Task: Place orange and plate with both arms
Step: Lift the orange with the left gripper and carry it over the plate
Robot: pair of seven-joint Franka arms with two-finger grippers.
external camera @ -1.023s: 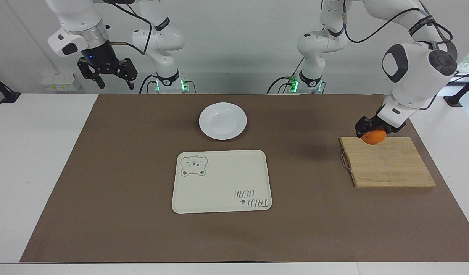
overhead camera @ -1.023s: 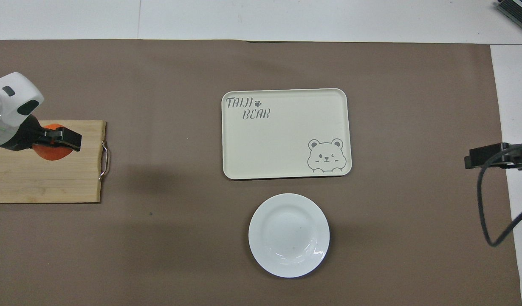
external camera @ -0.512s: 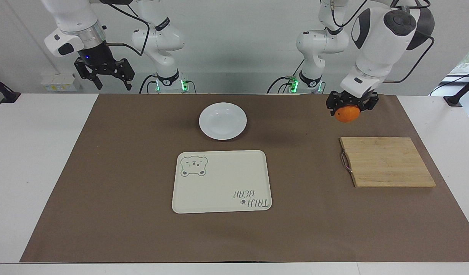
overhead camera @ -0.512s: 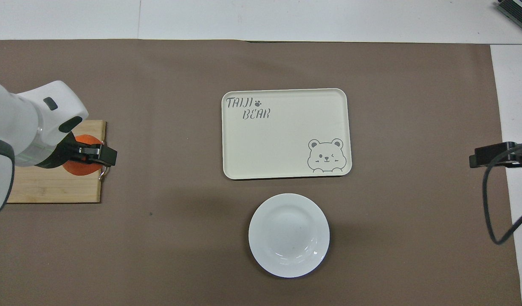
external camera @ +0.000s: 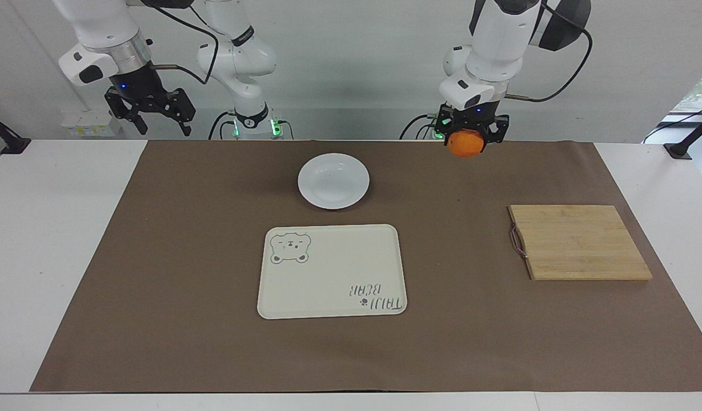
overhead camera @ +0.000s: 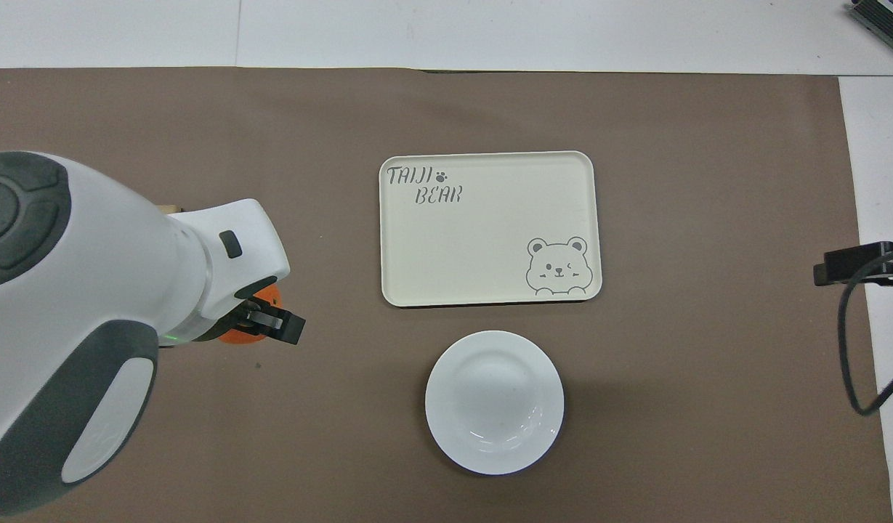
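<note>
My left gripper (external camera: 469,138) is shut on the orange (external camera: 464,145) and holds it high in the air over the brown mat, between the cutting board and the plate. In the overhead view the left arm covers most of the orange (overhead camera: 237,337), and the gripper (overhead camera: 266,324) shows just past it. The white plate (external camera: 333,180) lies bare on the mat, nearer to the robots than the tray; it also shows in the overhead view (overhead camera: 494,402). My right gripper (external camera: 149,119) is open and empty, raised over the right arm's end of the table, and waits there (overhead camera: 853,263).
A cream bear tray (external camera: 332,270) lies mid-table, farther from the robots than the plate (overhead camera: 490,229). A wooden cutting board (external camera: 579,242) with a metal handle lies bare at the left arm's end. A brown mat (external camera: 156,285) covers the table.
My left gripper has lifted the orange off the cutting board and carried it up and toward the plate. The right gripper has drifted slightly.
</note>
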